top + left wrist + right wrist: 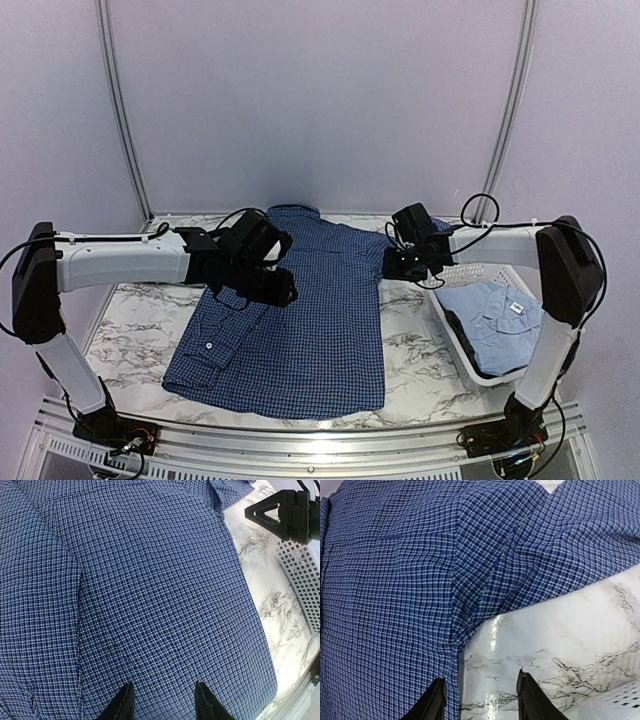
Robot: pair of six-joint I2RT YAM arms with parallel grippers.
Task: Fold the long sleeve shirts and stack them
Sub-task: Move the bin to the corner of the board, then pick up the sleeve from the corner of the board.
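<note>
On table (425,365), checked shirt (310,325) (spread out)

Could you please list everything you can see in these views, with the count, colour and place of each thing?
checked shirt: one, dark blue with a fine white check, spread in the middle of the table, collar at the far end, one sleeve laid in along the left arm's side
plain shirt: one, light blue, lying in the basket
basket: one, white, perforated walls, on the table's right side
table: one, white marble with grey veins, under everything
left gripper: one, black, jaws open, over the checked shirt's body, holding nothing
right gripper: one, black, jaws open, over the checked shirt's right edge by the sleeve, holding nothing
</note>
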